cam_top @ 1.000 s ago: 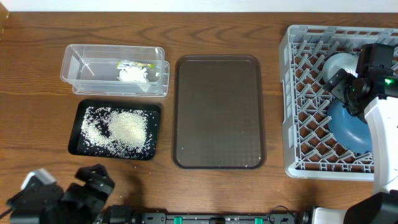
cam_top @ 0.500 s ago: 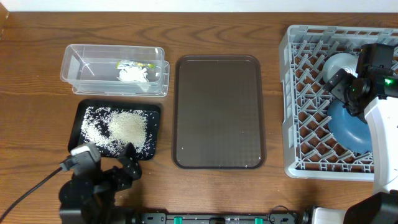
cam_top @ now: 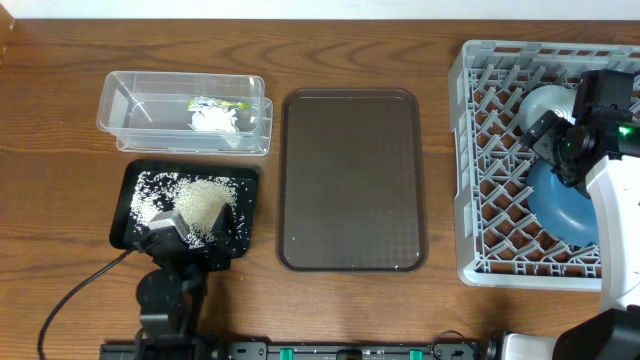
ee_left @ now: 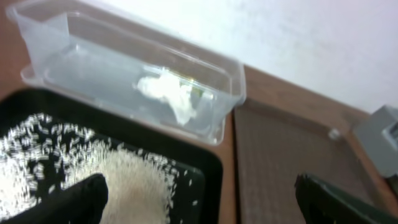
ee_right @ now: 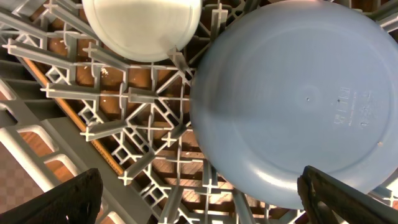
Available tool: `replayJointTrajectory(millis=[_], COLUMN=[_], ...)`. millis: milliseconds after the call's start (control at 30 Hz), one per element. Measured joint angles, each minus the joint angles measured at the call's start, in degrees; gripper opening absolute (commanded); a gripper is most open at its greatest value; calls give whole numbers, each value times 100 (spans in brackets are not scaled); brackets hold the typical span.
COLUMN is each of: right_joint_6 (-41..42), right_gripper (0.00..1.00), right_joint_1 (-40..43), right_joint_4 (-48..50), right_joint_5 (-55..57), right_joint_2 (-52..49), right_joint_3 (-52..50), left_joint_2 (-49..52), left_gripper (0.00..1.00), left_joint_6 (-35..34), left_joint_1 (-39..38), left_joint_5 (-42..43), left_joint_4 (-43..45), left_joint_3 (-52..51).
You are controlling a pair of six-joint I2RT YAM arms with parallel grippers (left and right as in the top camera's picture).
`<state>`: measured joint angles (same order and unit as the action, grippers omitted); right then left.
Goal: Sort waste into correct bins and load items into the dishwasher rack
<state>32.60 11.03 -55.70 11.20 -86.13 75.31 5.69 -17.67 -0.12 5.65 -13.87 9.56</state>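
Left gripper (cam_top: 195,226) hovers spread wide and empty over rice (cam_top: 205,200) in the black tray (cam_top: 124,212). Right gripper (ee_right: 199,200) is spread wide and empty above the dark-blue dish (ee_right: 298,106).

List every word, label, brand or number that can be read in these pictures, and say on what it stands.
No text can be read here.
Underside of the blue dish: small embossed marks, too small to read.
On the wrapper in the clear tub: yellow-green print, too blurred to read.
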Motion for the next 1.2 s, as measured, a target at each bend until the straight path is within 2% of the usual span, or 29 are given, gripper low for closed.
replayJointTrajectory(millis=[267,533,700,1200], right_joint_6=[0,-2,0,0], right_gripper=[99,99,99,99], right_joint_1=[0,0,0,0], right_joint_4=[-4,-2,-2,-2], right_joint_5=[2,0,0,0], right_joint_2=[0,0,0,0], right_joint_3=[0,0,0,0], left_joint_2=[-492,-507,-511,-511], left_gripper=[98,98,98,98], left_joint_6=[20,597,815,920], left_joint_1=[90,219,223,223], left_joint_5=[2,2,50,83], left_joint_4=[474,520,1174,1191], left_joint_3=[-527,-540,-785,-804])
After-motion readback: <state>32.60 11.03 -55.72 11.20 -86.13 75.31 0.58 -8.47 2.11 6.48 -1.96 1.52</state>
